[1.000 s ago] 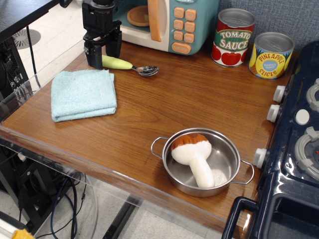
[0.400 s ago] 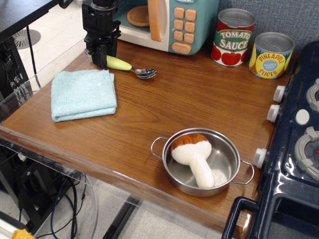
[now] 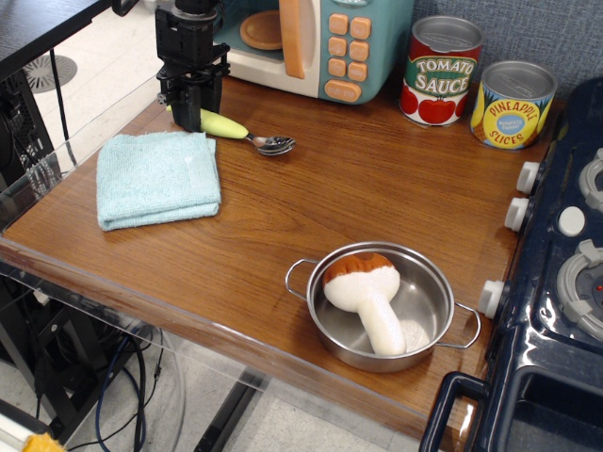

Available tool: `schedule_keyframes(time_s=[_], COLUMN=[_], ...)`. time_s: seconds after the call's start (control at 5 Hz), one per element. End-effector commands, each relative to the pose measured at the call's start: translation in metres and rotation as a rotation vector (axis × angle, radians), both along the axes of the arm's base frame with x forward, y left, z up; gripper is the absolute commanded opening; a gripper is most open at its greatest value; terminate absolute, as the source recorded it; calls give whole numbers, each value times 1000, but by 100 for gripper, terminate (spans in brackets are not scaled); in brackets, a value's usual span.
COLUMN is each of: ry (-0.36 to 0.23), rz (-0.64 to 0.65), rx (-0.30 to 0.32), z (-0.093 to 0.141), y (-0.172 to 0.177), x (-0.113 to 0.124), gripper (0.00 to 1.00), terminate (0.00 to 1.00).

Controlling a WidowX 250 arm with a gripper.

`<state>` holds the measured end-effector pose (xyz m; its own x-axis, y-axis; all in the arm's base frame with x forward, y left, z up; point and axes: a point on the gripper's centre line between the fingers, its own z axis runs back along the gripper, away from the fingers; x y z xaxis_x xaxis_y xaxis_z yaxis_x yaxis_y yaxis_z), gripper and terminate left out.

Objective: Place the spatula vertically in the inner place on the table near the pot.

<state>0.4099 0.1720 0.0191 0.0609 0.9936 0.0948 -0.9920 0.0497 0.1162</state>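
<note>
The spatula [image 3: 237, 132] has a yellow-green handle and a shiny metal bowl end. It lies at the back left of the brown wood table [image 3: 311, 202], tilted a little, bowl end to the right. My black gripper [image 3: 192, 105] stands upright over the handle's left end, its fingers closed on the handle. The steel pot [image 3: 382, 306] with wire loop handles sits near the front right edge and holds a plush mushroom [image 3: 367, 292].
A folded light-blue cloth [image 3: 157, 177] lies just in front of the gripper. A toy microwave [image 3: 316, 42] stands behind. Tomato sauce can [image 3: 441, 71] and pineapple can [image 3: 512, 104] stand at the back right. A dark blue toy stove [image 3: 556, 273] borders the right side.
The gripper's fingers have closed on the spatula's handle. The spatula has shifted slightly, its bowl end moving a little left and toward the front.
</note>
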Motion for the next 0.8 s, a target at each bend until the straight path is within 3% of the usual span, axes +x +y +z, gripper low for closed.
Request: schedule_keyframes(time_s=[0.0,0.4,0.6], ry=[-150,-208,-186], rz=[-180,-454,-667], rx=[49,51,54], z=[92,113,107], y=[-30,-99,-137], x=[10,-11,-13], gripper=[0,0,0], terminate=[0,0,0])
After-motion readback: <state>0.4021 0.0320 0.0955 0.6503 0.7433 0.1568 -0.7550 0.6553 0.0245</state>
